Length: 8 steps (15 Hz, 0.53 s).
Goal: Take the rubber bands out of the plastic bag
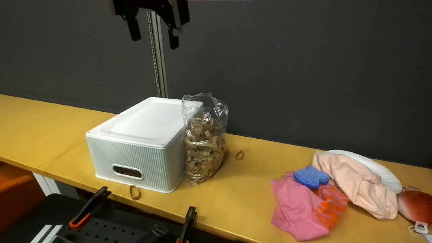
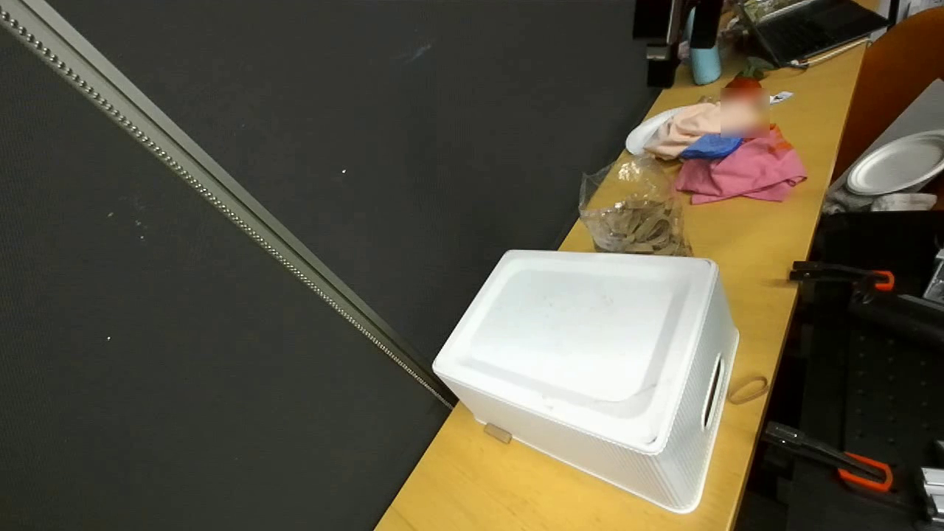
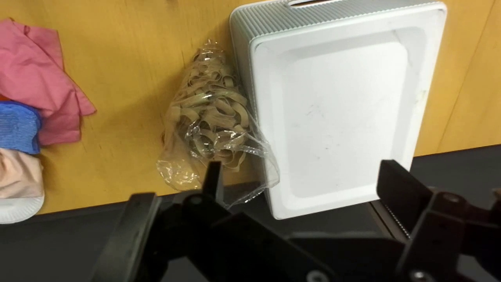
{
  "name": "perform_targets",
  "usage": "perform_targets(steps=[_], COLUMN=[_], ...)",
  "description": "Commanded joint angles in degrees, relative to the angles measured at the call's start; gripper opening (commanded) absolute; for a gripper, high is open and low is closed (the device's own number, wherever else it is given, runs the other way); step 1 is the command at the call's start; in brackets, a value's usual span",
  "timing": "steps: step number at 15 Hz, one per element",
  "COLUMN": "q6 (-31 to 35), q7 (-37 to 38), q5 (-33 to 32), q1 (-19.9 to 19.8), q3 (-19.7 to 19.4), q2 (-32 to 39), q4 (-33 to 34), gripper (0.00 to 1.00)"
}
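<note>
The yellow table [image 1: 249,195] runs well below the fingers [image 1: 134,31] and carries a white box [image 1: 145,121], whose top shows between the two tips in the wrist view. Lower than the fingers and off to one side of them, just beside the box, the clear plastic bag [image 1: 218,109] stands upright on the table; its long axis runs close to vertical, the loose upper end pointing up and the rubber bands [image 1: 204,148] packed beneath. The fingers hang at the top of both exterior views, aimed downward with a slight slant, spread wide and released; one overlaps the bag's film in the wrist view, though both exterior views show finger and film well apart. Far below the fingers, near the box's slotted side, a loose rubber band [image 1: 135,197] lies by the table edge.
</note>
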Motion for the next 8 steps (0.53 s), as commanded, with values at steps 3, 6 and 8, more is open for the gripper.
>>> perform_targets(steps=[3, 6, 8], q6=[3.72, 5.30, 5.42], q7=[-6.50, -8.69, -9.85], q5=[2.84, 5.02, 6.42], q1=[-0.15, 0.11, -0.23], q3=[-5.44, -6.37, -6.21], q2=[13.08, 20.29, 24.31], q4=[7.72, 11.75, 14.04], gripper=[1.00, 1.00, 1.00])
